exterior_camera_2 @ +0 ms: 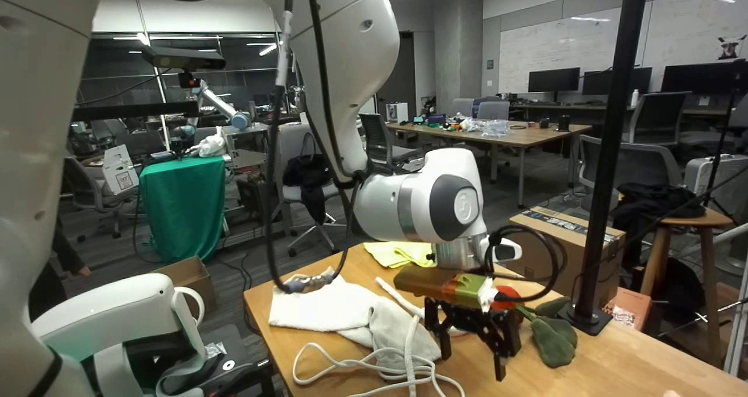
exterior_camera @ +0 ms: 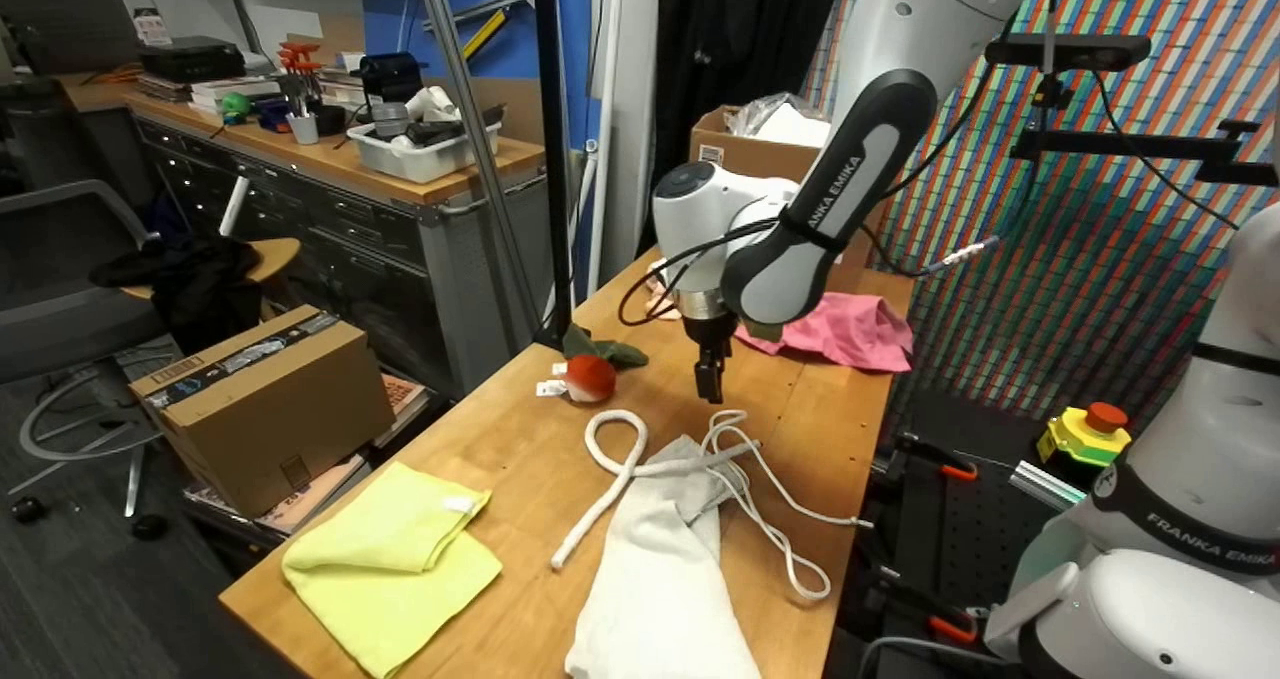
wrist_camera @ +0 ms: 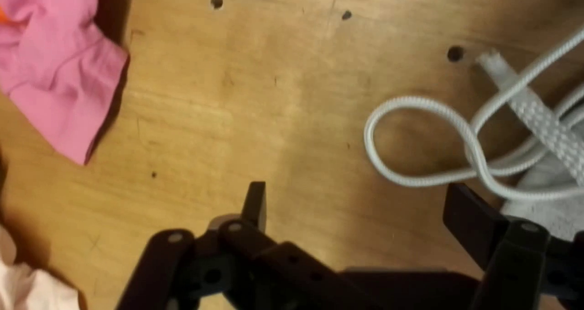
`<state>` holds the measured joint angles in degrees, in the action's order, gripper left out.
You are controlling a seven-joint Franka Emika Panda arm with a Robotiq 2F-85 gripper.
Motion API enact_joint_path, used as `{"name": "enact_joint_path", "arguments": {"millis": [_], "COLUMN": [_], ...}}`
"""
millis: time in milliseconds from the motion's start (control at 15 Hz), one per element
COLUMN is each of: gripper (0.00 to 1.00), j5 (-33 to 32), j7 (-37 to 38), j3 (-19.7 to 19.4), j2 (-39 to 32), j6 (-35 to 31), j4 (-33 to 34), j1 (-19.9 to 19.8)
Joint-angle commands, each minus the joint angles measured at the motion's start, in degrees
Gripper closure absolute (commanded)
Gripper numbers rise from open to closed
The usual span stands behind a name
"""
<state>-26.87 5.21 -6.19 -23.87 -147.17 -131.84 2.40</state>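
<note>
Hanging wide open above the tabletop [exterior_camera: 520,439], the gripper [wrist_camera: 358,198] holds nothing; nearest below it is the cord [wrist_camera: 406,102], one end reaching the robot-side edge. The cord crosses the rope [wrist_camera: 543,120] over the grey cloth [exterior_camera_2: 388,324], so closing low there could snag several layers together. The tabletop is wood, with holes [wrist_camera: 455,54]; the yellow cloth [exterior_camera: 380,529] lies near a far corner. Past the far edge stand a carton [exterior_camera: 285,419] and black drawers [exterior_camera: 365,254].
</note>
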Motion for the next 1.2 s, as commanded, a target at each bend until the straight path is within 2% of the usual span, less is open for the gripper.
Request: {"name": "enact_joint_path", "arguments": {"millis": [0, 333, 600, 933, 1133], "gripper": [0.00, 0.00, 0.00, 0.00, 0.00], "j5": [-0.8, 0.4, 0.0, -1.3, -2.6], "j7": [-0.3, -1.9, -4.1, -6.3, -6.0], "j3": [-1.4, -0.8, 0.6, 1.4, 1.0], "j2": [6.4, 12.2, 14.4, 11.7, 9.3], "j6": [-6.8, -11.7, -15.7, -19.1, -18.7], "j4": [-11.1, -18.9, -22.1, -20.6, -18.3], "j1": [-0.4, -0.1, -0.1, 0.0, 0.4]}}
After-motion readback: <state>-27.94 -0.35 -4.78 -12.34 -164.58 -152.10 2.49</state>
